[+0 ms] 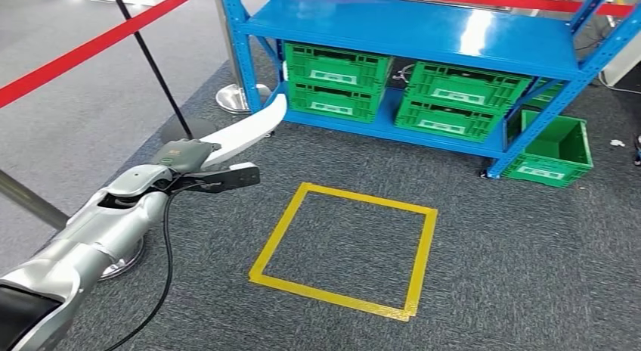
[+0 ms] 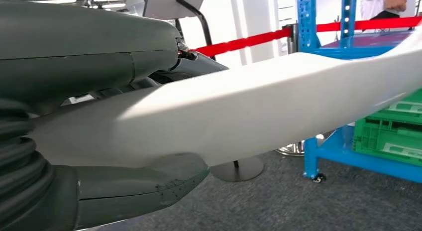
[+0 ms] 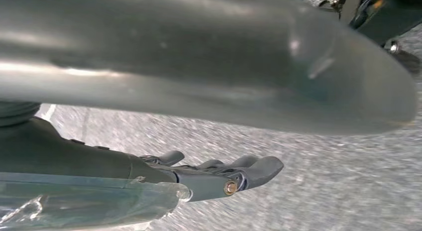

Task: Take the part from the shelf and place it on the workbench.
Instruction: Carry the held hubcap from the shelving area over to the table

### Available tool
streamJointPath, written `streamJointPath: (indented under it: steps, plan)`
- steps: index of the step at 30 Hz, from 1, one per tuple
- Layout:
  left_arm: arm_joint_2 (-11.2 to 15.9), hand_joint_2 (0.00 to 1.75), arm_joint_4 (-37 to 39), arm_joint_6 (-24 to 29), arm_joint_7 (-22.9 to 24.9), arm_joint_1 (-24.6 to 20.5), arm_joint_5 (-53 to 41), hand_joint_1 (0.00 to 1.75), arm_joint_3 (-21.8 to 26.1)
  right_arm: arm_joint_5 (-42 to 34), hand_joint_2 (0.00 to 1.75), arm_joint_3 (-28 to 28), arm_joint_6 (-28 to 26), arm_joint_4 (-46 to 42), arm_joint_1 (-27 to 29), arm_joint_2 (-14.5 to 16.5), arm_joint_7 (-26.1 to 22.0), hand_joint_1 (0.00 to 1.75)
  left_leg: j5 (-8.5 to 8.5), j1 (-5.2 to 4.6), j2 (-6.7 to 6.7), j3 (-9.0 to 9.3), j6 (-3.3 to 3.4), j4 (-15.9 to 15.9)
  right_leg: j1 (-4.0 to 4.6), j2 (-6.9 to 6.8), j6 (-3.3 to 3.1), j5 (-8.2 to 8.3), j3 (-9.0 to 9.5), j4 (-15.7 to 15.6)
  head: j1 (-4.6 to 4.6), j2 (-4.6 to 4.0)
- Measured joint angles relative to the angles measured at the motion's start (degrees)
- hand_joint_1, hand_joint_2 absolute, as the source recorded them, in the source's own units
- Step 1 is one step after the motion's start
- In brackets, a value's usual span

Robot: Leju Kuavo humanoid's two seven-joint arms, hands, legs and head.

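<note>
A long, curved white part (image 1: 249, 128) sticks out forward from my left hand (image 1: 198, 169), which grips its near end above the carpet, left of the blue shelf (image 1: 423, 29). In the left wrist view the white part (image 2: 259, 106) lies clamped between the thick thumb and the darker fingers (image 2: 89, 52) of that hand, its far end pointing toward the shelf. My right hand (image 3: 214, 176) hangs over grey carpet with its fingers straight and nothing in them.
Green crates (image 1: 336, 80) fill the shelf's bottom level; another green crate (image 1: 555, 150) sits on the floor at its right end. A yellow tape square (image 1: 278, 234) marks the carpet ahead. Red barrier belts (image 1: 91, 48) and a stanchion base (image 1: 240, 97) stand to the left.
</note>
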Motion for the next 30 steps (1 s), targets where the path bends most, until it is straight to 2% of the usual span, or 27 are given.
streamJointPath:
  steps: [1, 2, 3, 5, 6, 7, 10, 11, 12, 13, 15, 16, 17, 18, 19, 21, 23, 25, 27, 28, 30]
  plan:
    - [-0.1, 1.75, -0.1, -0.6, 0.4, -0.1, 0.0, 1.75, 0.0, 0.0, 0.00, 0.0, 0.0, 0.0, -0.1, 0.0, -0.4, 0.00, 0.00, -0.03, -0.40, 0.00, 0.02, 0.0, 0.00, 0.15, 0.04, -0.62, -1.29, 2.5, 0.00, 0.00]
    - [-0.1, 1.75, -0.4, -1.4, 0.9, -0.2, 0.1, 1.75, 0.0, 0.0, 0.00, 0.0, 0.0, 0.0, -0.2, 0.0, -0.6, 0.00, 0.02, -0.04, -0.78, 0.00, 0.02, 0.0, 0.00, 0.21, 0.01, -0.11, -1.63, 2.8, 0.00, 0.00]
    - [-0.1, 1.75, -0.8, -2.0, 1.3, -0.3, 0.1, 1.75, -0.1, 0.1, 0.00, 0.0, 0.0, 0.0, -0.3, 0.0, -0.6, 0.00, 0.05, -0.03, -1.18, 0.03, -0.01, 0.0, -0.04, 0.28, -0.06, 1.39, -0.90, 1.0, -0.01, 0.00]
    - [-0.1, 1.75, -1.4, -2.9, 1.6, -0.5, 0.2, 1.75, 0.0, 0.5, 0.00, 0.0, -0.2, 0.0, -0.4, 0.0, 0.2, 0.00, 0.13, -0.02, -1.96, 0.07, -0.25, 0.1, -0.25, 1.15, -0.22, 5.28, 2.83, -6.8, 0.00, 0.00]
    - [-0.1, 1.75, -1.4, -2.9, 1.5, -0.4, 0.2, 1.75, 0.0, 0.7, 0.00, 0.0, -0.3, 0.0, -0.4, 0.0, 0.9, 0.00, 0.22, -0.07, -2.34, 0.01, -0.49, 0.1, -0.35, 1.67, -0.38, 6.45, 4.47, -10.1, -0.02, 0.00]
    - [-0.1, 1.75, -1.4, -2.8, 1.2, -0.2, 0.3, 1.75, 0.1, 0.9, 0.00, -0.1, -0.4, 0.0, -0.3, 0.0, 1.5, 0.00, 0.36, -0.12, -2.65, -0.10, -0.80, 0.0, -0.39, 2.06, -0.57, 6.98, 5.47, -12.1, -0.03, 0.00]
    - [-0.1, 1.75, -1.2, -1.5, 0.3, 0.6, 0.2, 1.75, 0.1, 1.2, 0.00, -0.2, -0.4, 0.0, -0.1, -0.1, 1.4, 0.00, 0.88, -0.06, -3.24, -0.37, -1.83, -0.4, -0.19, 1.77, -1.60, 7.22, 5.67, -12.8, -0.05, 0.00]
    - [0.0, 1.75, -1.1, -1.1, 0.2, 0.6, 0.1, 1.75, 0.1, 1.2, 0.00, -0.3, -0.4, -0.1, -0.1, -0.1, 0.6, 0.00, 0.63, -0.02, -2.96, -0.53, -2.12, -0.2, -0.23, 1.53, -2.01, 7.41, 5.67, -13.0, -0.09, 0.00]
    - [0.0, 1.75, -1.1, -1.0, 0.3, 0.4, 0.1, 1.75, 0.1, 1.2, 0.00, -0.3, -0.3, -0.1, -0.2, -0.1, -0.2, 0.00, -0.24, -0.02, -2.41, -1.05, -2.39, 0.9, -0.30, 1.26, -2.37, 7.59, 5.66, -13.1, -0.20, 0.00]
    - [0.0, 1.75, -1.2, -1.3, 0.6, 0.2, 0.1, 1.75, 0.1, 1.2, 0.00, -0.3, -0.2, -0.2, -0.4, -0.1, -0.8, 0.00, -1.83, -0.02, -1.73, -2.14, -2.63, 3.3, -0.40, 0.94, -2.65, 7.73, 5.66, -13.2, -0.27, 0.00]
    - [0.2, 1.75, -1.5, -2.3, 1.3, -0.3, 0.2, 1.75, 0.1, 1.2, 0.00, -0.4, -0.2, -0.2, -0.6, -0.1, -1.3, 0.00, -5.86, 0.01, -0.70, -5.61, -3.02, 11.1, -0.42, 0.33, -2.85, 7.75, 5.60, -13.3, -0.42, 0.00]
    - [0.3, 1.75, -1.7, -2.7, 1.5, -0.4, 0.2, 1.75, 0.1, 1.2, 0.00, -0.4, -0.2, -0.2, -0.6, -0.1, -1.5, 0.00, -7.15, 0.03, -0.56, -7.16, -3.14, 14.6, -0.42, 0.00, -2.87, 7.75, 5.60, -13.3, -0.40, 0.00]
    - [0.5, 1.75, -1.9, -2.9, 1.7, -0.3, 0.3, 1.75, 0.1, 1.3, 0.00, -0.4, -0.3, -0.2, -0.6, -0.1, -1.5, 0.00, -7.37, 0.04, -0.51, -7.89, -3.19, 16.3, -0.43, -0.32, -2.87, 7.74, 5.61, -13.3, -0.42, 0.00]
    - [0.7, 1.75, -2.0, -3.0, 1.8, -0.3, 0.4, 1.75, 0.1, 1.4, 0.00, -0.5, -0.4, -0.2, -0.6, 0.0, -1.6, 0.00, -6.55, 0.04, -0.44, -7.55, -3.17, 15.9, -0.44, -0.63, -2.85, 7.73, 5.63, -13.3, -0.43, 0.00]
    - [0.8, 1.75, -2.2, -3.1, 1.8, -0.3, 0.5, 1.75, 0.2, 1.5, 0.00, -0.5, -0.5, -0.2, -0.6, 0.0, -1.5, 0.00, -4.95, 0.04, -0.23, -6.14, -3.10, 13.3, -0.45, -0.94, -2.79, 7.70, 5.66, -13.3, -0.43, 0.00]
    - [1.0, 1.75, -2.4, -3.2, 1.6, -0.2, 0.8, 1.75, 0.2, 1.7, 0.00, -0.7, -0.7, -0.2, -0.6, 0.0, -0.3, 0.00, -1.82, -0.03, 1.02, -1.82, -2.91, 5.3, -0.28, -1.55, -2.36, 7.52, 5.73, -13.1, -0.49, 0.00]
    - [0.9, 1.75, -2.4, -2.9, 0.9, 0.2, 1.1, 1.75, 0.2, 2.0, 0.00, -0.9, -0.8, -0.2, -0.5, 0.0, 1.2, 0.00, -0.81, -0.14, 1.77, 0.63, -2.32, 0.6, 0.06, -2.11, -1.74, 7.34, 5.75, -13.0, -0.33, 0.00]
    - [0.9, 1.75, -2.2, -2.4, 0.3, 1.2, 1.3, 1.75, 0.2, 2.2, 0.00, -1.0, -0.8, -0.2, -0.3, 0.0, 1.8, 0.00, -0.90, -0.23, 1.27, 0.69, -1.47, 0.2, 0.15, -2.62, -1.25, 7.33, 5.89, -13.2, -0.07, 0.00]
    - [1.0, 1.75, -1.8, -1.9, 0.1, 1.8, 1.2, 1.75, 0.2, 2.2, 0.00, -1.0, -0.7, -0.3, -0.2, 0.0, 1.7, 0.00, -0.78, -0.11, 0.80, 0.66, -0.74, 0.1, 0.00, -2.01, -0.68, 6.32, 5.37, -12.1, 0.04, 0.00]
    - [1.1, 1.75, -1.6, -1.4, 0.1, 1.9, 1.1, 1.75, 0.3, 2.2, 0.00, -1.0, -0.6, -0.3, -0.2, 0.0, 1.2, 0.00, -0.70, -0.01, 0.55, 0.65, -0.43, 0.0, -0.06, -1.37, -0.44, 4.95, 4.36, -9.9, 0.10, 0.00]
    - [1.2, 1.75, -1.5, -1.1, 0.4, 1.7, 0.9, 1.75, 0.2, 2.3, 0.00, -1.1, -0.5, -0.3, -0.3, 0.0, 0.6, 0.00, -0.68, -0.02, -0.03, 0.63, -0.10, 0.0, -0.07, -0.16, -0.23, 1.25, 0.78, -2.3, 0.25, 0.00]
